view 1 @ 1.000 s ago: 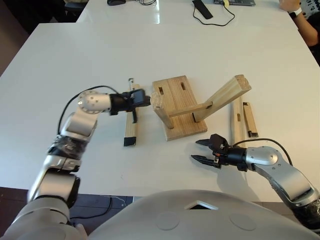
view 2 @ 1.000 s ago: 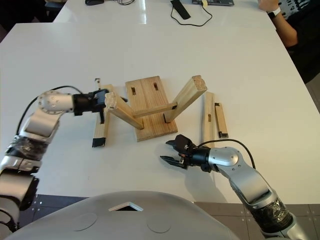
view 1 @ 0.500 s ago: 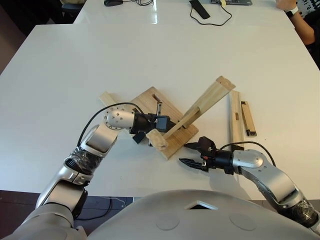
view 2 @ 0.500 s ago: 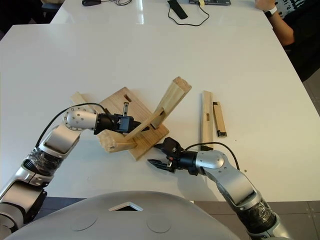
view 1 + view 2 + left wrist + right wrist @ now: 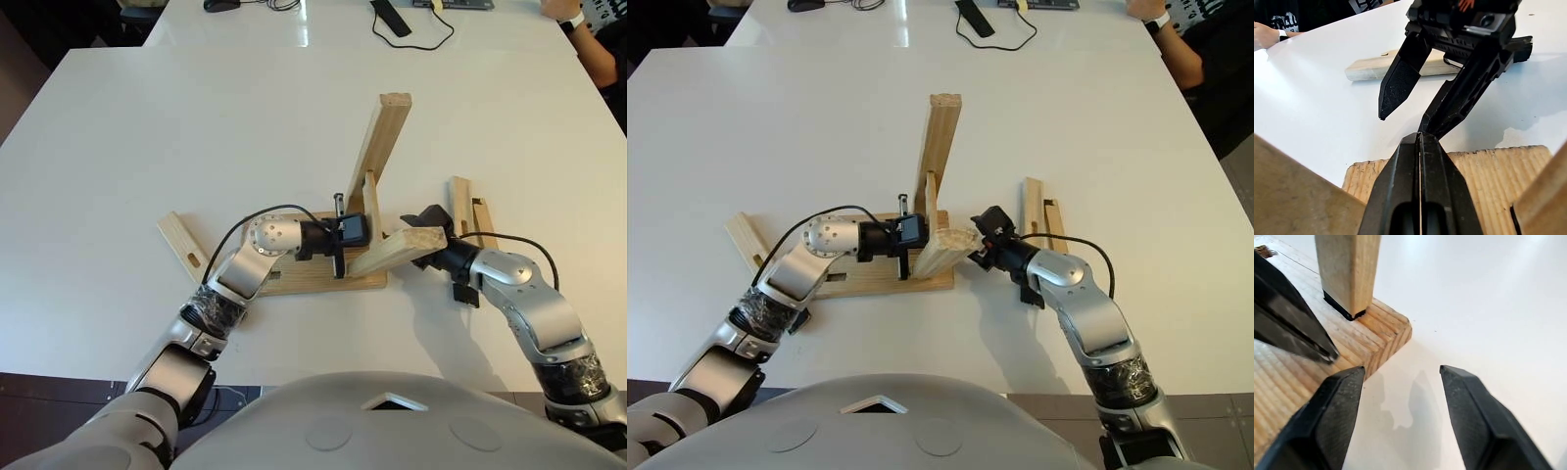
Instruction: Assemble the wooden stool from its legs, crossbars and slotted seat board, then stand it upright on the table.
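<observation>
The table [image 5: 118, 127] is white and glossy; a mouse [image 5: 225, 5] and a black cable [image 5: 423, 39] are noted at its far side. The board [image 5: 284, 284] is laid flat near the front edge. One leg [image 5: 384, 137] is stood nearly upright on it. A second leg [image 5: 397, 253] is also stood up at the board's right end, with a crossbar [image 5: 371, 206] between them. A loose leg [image 5: 182, 247] is left beside the board's left end, and two sticks [image 5: 460, 196] are laid to the right. At the left gripper [image 5: 1419, 137], over the board, fingers are pressed together with nothing held. At the right gripper [image 5: 1400, 374], beside the board's corner, fingers are apart. Since half a second ago the board has been swung square, the legs turned with it, and the right gripper brought round to the second leg's end.
</observation>
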Motion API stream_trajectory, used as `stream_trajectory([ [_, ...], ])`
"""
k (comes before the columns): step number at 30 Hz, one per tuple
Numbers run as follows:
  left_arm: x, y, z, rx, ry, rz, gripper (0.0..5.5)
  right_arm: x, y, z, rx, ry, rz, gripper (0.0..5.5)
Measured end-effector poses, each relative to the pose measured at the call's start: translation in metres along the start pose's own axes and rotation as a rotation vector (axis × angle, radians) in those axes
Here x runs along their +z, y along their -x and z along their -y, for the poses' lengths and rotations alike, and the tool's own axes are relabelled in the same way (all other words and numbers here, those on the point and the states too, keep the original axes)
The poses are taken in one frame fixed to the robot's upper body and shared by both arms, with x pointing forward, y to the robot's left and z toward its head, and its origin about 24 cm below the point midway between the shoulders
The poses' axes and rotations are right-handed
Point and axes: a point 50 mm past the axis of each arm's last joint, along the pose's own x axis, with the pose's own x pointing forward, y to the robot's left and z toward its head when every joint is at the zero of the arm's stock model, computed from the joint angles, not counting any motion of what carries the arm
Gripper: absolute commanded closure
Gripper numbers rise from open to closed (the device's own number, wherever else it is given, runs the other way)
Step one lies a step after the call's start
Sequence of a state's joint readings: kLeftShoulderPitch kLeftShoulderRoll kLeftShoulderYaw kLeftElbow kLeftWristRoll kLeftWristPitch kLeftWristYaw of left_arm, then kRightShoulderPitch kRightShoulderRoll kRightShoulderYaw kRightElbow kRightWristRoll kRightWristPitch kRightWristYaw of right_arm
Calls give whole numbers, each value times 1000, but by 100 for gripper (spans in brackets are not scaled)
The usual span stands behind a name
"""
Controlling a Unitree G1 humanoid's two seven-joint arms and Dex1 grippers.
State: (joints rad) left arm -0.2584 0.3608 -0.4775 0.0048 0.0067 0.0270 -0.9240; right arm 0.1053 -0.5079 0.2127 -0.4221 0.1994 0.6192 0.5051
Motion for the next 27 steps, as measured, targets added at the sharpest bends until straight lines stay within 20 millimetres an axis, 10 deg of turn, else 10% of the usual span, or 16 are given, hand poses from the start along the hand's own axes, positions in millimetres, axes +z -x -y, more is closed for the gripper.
stream_trajectory([
  [8,5,74,5,-147,-65,-77,550,-14,35,-9,63,70,-99,268],
  [15,7,117,-38,-21,-23,-115,550,-16,55,-43,293,32,-108,268],
  [21,-14,103,-103,332,-180,-185,550,-18,52,-68,452,-27,-95,268],
  [27,-59,86,-90,202,-315,-347,550,-15,24,-77,456,-58,-67,268],
])
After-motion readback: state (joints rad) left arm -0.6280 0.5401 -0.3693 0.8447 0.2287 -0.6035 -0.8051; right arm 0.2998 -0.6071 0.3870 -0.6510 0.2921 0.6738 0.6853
